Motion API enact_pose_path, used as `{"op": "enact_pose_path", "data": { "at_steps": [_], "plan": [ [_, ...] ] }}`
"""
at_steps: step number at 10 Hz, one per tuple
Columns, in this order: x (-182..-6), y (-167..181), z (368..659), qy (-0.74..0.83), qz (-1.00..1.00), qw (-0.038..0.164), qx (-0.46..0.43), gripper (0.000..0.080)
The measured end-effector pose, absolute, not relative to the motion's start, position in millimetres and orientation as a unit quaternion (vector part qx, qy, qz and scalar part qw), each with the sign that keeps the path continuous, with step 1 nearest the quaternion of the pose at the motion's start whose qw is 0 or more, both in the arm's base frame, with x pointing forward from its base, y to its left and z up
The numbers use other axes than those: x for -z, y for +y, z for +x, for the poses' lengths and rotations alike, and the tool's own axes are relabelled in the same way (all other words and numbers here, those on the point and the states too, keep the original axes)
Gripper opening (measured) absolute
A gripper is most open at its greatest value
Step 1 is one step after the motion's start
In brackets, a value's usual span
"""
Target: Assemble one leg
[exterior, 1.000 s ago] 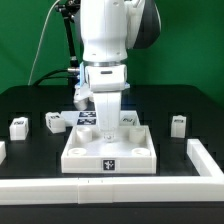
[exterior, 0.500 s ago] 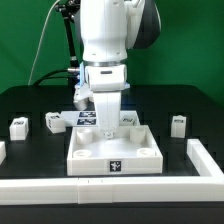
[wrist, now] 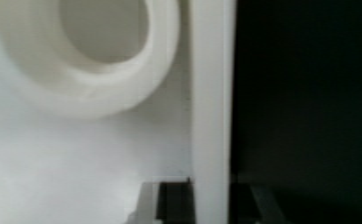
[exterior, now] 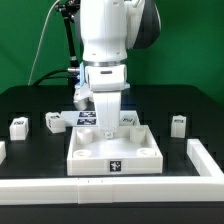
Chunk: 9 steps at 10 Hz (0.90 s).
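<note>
Starting at the exterior view's left, the left leg (exterior: pixel 18 127) lies flat on the black table (exterior: pixel 30 105), tag facing the camera, well apart from the middle. Near it on the right is the second leg (exterior: pixel 51 122), lying down too. Next, the marker board (exterior: pixel 84 118) lies flat on the far side of the tray (exterior: pixel 85 160), partly hidden by the arm (exterior: pixel 105 40). In the centre, the gripper (exterior: pixel 105 129) points straight down at the tray's far wall. Its tips blend into the white parts, but it is clenched. The wrist view is a close blur: a round corner hole (wrist: pixel 89 40), the tray's white edge, dark table beside it. Just right of the gripper, beyond the far wall, sits the third leg (exterior: pixel 128 119). Further right, the right leg (exterior: pixel 178 124) lies alone, with a white rail (exterior: pixel 205 157) nearer the camera.
</note>
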<state>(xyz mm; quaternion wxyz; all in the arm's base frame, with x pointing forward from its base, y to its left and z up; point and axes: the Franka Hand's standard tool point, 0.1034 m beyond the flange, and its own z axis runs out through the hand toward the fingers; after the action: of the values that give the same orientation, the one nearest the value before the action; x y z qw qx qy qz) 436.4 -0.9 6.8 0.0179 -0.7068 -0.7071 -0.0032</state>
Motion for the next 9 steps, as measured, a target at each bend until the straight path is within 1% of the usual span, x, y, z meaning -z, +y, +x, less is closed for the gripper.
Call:
{"op": "enact_pose_path", "data": {
  "at_steps": [2, 4, 9],
  "plan": [
    [-6.7, 1, 444, -0.712, -0.702, 0.017, 0.005, 0.0057],
    [-6.8, 18, 460, -0.717, -0.697, 0.015, 0.014, 0.0057],
    [-7.0, 47, 480, -0.699, -0.714, 0.016, 0.022, 0.0057]
  ]
}}
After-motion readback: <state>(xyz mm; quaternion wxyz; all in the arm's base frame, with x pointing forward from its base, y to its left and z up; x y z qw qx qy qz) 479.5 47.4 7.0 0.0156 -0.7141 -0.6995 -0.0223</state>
